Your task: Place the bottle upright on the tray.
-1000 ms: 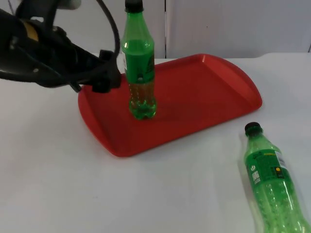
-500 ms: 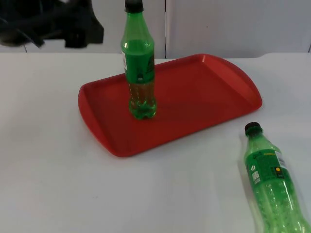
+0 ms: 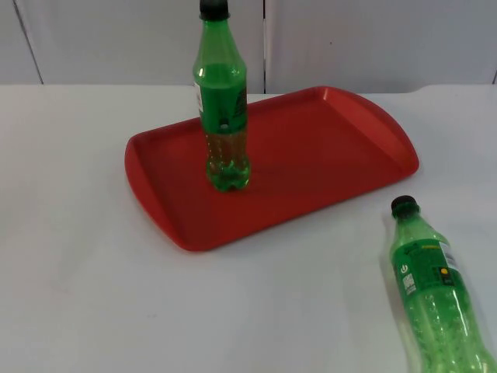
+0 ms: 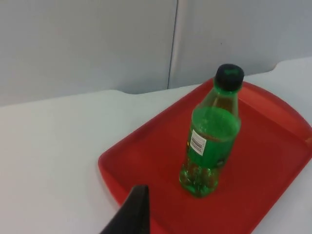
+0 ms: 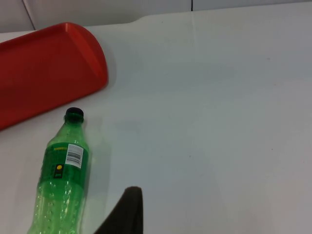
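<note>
Bottles first: from the top view we see one green plastic bottle with a black cap (image 3: 223, 101) upright on the red plastic tray (image 3: 342, 148), which suits the task, and a second green bottle (image 3: 433, 289) lying flat on the white surface (image 3: 85, 272) beside the tray. Both wrist views look on from well back; we cannot tell how either arm's jaws stand.

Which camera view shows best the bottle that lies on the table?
The right wrist view: the lying bottle shows its black cap, its label and most of its body on the white table. The top view also has it, near the picture's edge, beside the red tray.
</note>
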### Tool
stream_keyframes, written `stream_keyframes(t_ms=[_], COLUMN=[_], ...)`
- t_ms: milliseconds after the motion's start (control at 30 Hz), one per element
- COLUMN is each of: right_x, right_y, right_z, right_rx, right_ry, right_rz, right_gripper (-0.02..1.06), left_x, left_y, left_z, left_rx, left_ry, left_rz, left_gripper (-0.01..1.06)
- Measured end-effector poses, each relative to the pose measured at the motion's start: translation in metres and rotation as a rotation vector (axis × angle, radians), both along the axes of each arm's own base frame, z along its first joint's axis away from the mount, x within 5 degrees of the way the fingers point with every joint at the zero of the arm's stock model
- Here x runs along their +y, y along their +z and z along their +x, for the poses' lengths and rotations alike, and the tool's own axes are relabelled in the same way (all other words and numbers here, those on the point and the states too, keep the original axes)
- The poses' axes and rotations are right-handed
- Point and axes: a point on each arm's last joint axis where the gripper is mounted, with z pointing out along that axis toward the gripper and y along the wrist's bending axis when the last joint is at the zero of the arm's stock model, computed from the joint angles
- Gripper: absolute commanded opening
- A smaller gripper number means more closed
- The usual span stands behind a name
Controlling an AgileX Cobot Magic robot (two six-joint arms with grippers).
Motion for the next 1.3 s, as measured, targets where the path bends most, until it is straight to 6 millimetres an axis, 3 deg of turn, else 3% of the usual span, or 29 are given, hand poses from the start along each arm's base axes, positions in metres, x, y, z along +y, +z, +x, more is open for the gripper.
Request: stream_keyframes(t_ms=[433, 967, 1300], right_x=[0.000, 0.000, 0.000], right_y=[0.000, 0.000, 0.000], right_z=[0.000, 0.000, 0.000], right_rx=[0.000, 0.000, 0.000], right_ry=[0.000, 0.000, 0.000], right_rz=[0.000, 0.000, 0.000], right_gripper=[1.05, 1.05, 1.05], left_x=[0.017, 0.044, 0.059], left_y=[0.017, 0.028, 0.007], left_z=[-0.041, -0.106, -0.144], left_rx=[-0.003, -0.017, -0.053], left_ry=[-0.008, -0.021, -0.026], left_rz=[0.036, 0.072, 0.077], left_gripper=[1.05, 1.05, 1.05])
